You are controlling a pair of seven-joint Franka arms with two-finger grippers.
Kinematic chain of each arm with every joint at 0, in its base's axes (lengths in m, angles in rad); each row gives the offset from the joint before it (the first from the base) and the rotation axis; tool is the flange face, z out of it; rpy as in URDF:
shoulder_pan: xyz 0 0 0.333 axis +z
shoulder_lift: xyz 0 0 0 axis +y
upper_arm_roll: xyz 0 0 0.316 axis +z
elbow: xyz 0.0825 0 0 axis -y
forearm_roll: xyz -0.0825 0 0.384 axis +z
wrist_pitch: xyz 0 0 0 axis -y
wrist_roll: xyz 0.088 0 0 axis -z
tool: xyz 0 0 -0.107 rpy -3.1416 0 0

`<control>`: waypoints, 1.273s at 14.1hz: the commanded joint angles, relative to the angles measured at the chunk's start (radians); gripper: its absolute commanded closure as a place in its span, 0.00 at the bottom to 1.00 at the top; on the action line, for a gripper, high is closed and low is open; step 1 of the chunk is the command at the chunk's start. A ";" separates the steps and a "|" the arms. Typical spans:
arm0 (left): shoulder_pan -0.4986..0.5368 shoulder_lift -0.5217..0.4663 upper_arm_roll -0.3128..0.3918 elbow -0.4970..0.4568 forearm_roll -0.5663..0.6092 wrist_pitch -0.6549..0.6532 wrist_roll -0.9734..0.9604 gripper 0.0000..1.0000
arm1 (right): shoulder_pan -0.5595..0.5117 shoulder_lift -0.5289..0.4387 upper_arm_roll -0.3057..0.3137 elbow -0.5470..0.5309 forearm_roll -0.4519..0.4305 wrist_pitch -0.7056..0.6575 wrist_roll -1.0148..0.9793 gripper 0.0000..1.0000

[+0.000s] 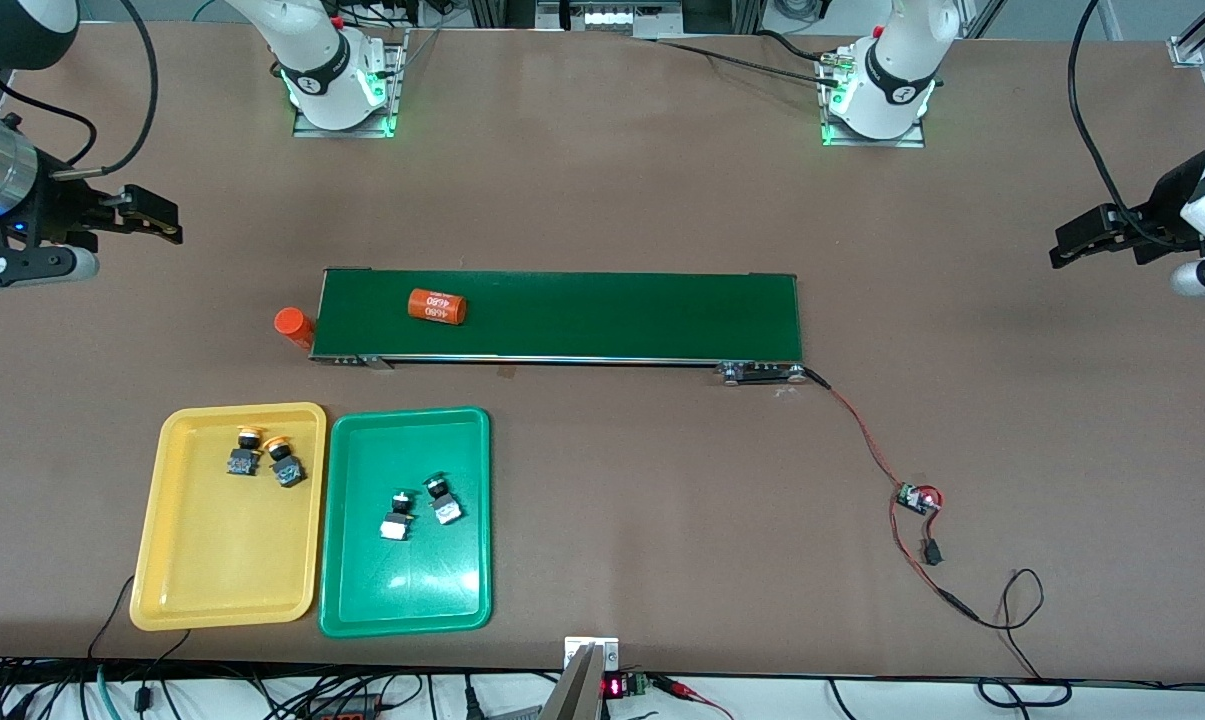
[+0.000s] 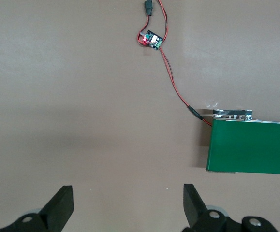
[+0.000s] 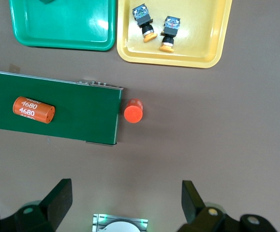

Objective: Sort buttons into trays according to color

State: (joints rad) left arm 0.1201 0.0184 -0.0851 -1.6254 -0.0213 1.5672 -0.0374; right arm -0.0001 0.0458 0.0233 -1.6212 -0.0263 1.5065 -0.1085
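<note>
The 2 yellow-capped buttons [image 1: 265, 455] are seen lying side by side in the yellow tray [image 1: 212, 590], toward its end nearest the conveyor belt [image 1: 612, 315]. The 2 green-capped buttons [image 1: 422, 505] lie close together near the middle of the green tray [image 1: 402, 600], which is set just beside the yellow tray toward the left arm's end of the table; their caps are hard to make out against the tray. On the belt, farther from the front camera, an orange cylinder [image 1: 436, 306] with white print is laid on its side, and a 2nd orange cylinder [image 1: 293, 324] stands on the table at the belt's end. A red and black cable [image 1: 862, 440] is run from the belt to a small circuit board [image 1: 917, 498]. The left gripper [image 2: 128, 203] hangs wide open over bare table; the right gripper [image 3: 126, 200] hangs wide open likewise, nothing held. In the right wrist view the green tray is cut off.
</note>
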 commanded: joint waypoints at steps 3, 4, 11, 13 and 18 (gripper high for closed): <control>0.007 -0.020 -0.007 -0.011 -0.011 -0.007 -0.007 0.00 | 0.003 0.005 -0.029 0.015 0.011 0.000 -0.019 0.00; 0.009 -0.020 -0.007 -0.011 -0.011 -0.007 -0.007 0.00 | 0.012 0.003 -0.031 0.015 0.012 0.000 0.001 0.00; 0.009 -0.021 -0.005 -0.007 -0.011 -0.004 -0.009 0.00 | 0.089 0.005 -0.080 0.015 0.012 0.004 0.021 0.00; 0.009 -0.021 -0.005 -0.007 -0.012 -0.004 -0.009 0.00 | 0.088 0.005 -0.082 0.015 0.012 0.003 0.026 0.00; 0.009 -0.020 -0.005 -0.008 -0.011 -0.006 -0.009 0.00 | 0.084 0.008 -0.082 0.017 0.016 0.006 0.029 0.00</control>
State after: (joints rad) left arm 0.1204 0.0173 -0.0851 -1.6252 -0.0213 1.5672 -0.0379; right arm 0.0771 0.0463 -0.0505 -1.6211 -0.0240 1.5136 -0.0833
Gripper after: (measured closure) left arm 0.000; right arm 0.000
